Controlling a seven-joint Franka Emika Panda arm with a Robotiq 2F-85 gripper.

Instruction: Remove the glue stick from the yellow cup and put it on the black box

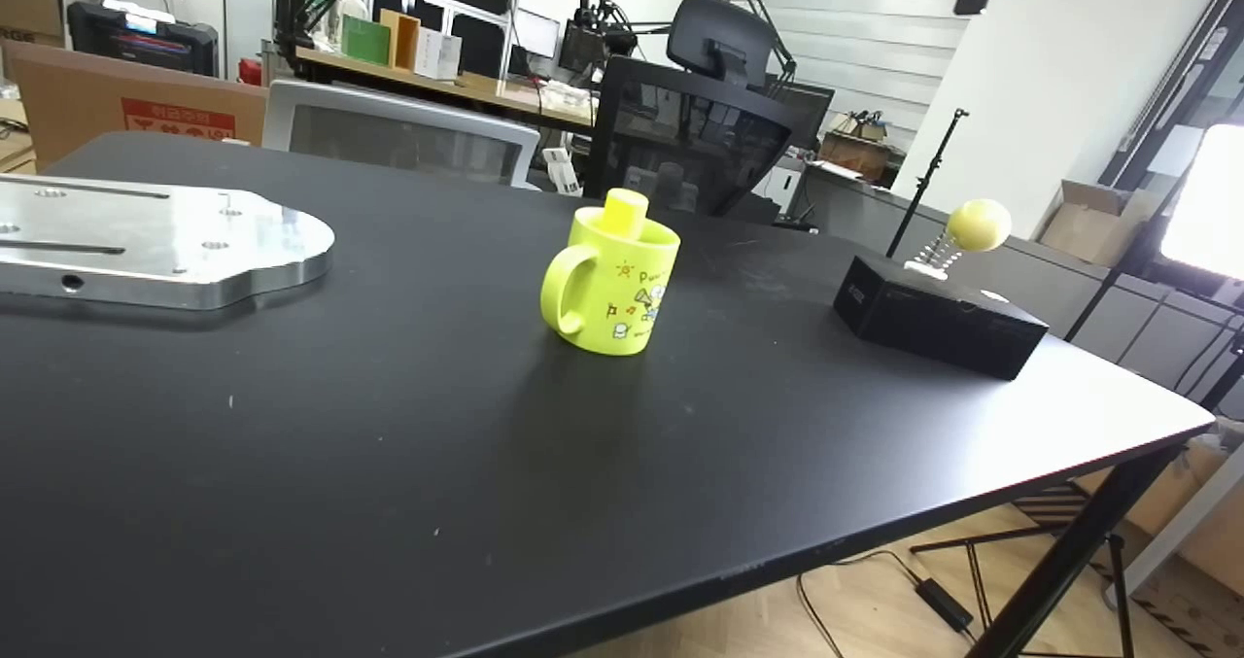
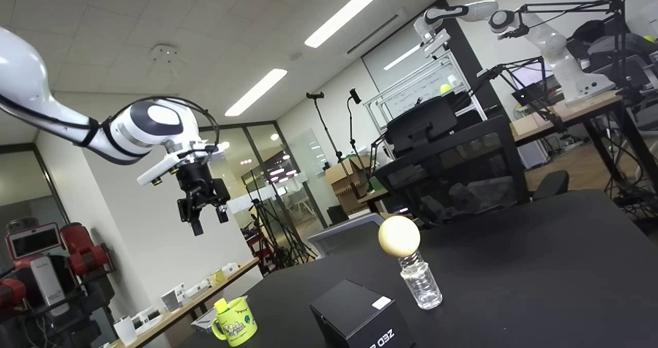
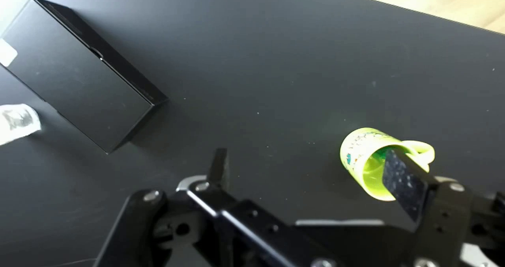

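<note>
Remotely, I am poising the gripper (image 2: 209, 220) above the table (image 1: 389, 464), fingers (image 3: 404, 184) parted around nothing, while the glue stick (image 1: 625, 213) is standing in the yellow cup (image 1: 622, 298), its top poking over the rim. I am judging this the approach; the next move is calling for centring over the stick, then descending to pinch.

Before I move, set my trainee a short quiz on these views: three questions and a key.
1. Fill in: the glue stick pokes up out of the ____.
2. True or false: the jaws are closed on the glue stick.
3. Beside the black box stands something with a ball on top. Is it (a) a chair, (b) a clear bottle or (c) a metal plate?

Key:
1. yellow cup
2. False; they stand open, away from it.
3. (b)
</note>
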